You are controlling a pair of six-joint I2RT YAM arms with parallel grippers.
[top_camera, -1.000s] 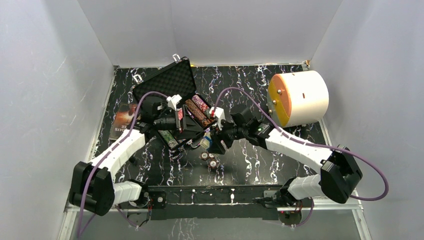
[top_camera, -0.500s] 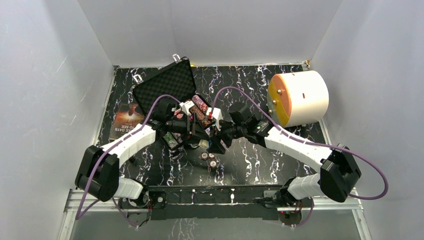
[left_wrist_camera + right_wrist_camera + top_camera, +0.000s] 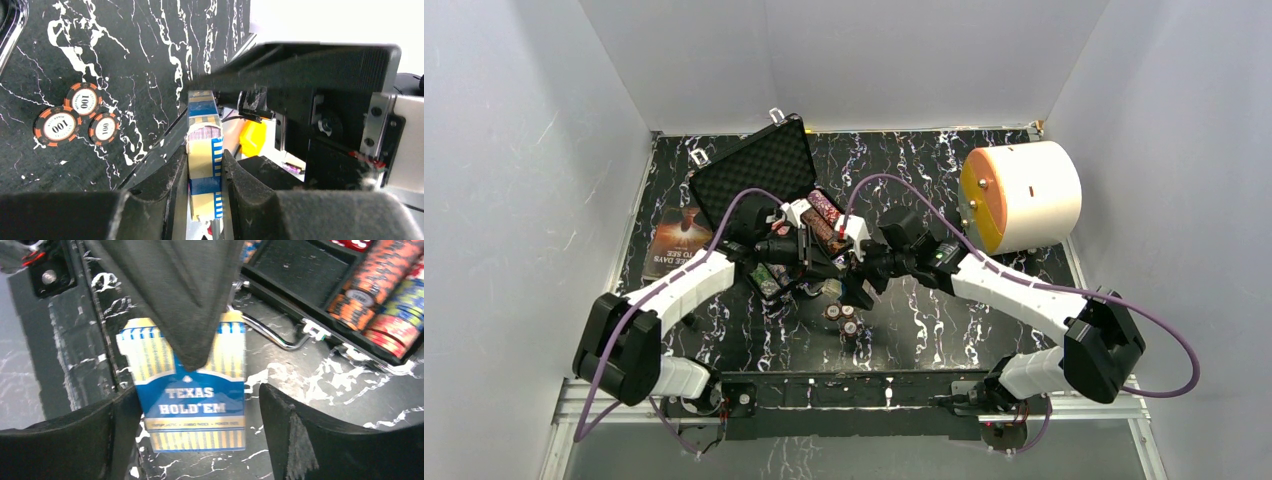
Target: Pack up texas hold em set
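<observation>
The blue "Texas Hold'em" card deck (image 3: 192,407) hangs well above the table in front of the open black case (image 3: 754,170). My left gripper (image 3: 205,157) is shut on the deck (image 3: 202,127), its pads pressing both flat faces. My right gripper (image 3: 197,390) stands open around the same deck, with a clear gap at its right finger (image 3: 295,440). Rows of multicoloured chips (image 3: 380,295) lie in the case tray. Three orange chips (image 3: 80,100) lie loose on the table, below the grippers.
A big white cylinder with an orange face (image 3: 1019,195) lies at the back right. A dark booklet (image 3: 674,240) lies left of the case. The case's silver handle (image 3: 280,337) juts out towards the deck. Both arms meet mid-table, close together.
My left gripper moved right to the deck and shut on it. My right gripper's jaws widened and let the deck go.
</observation>
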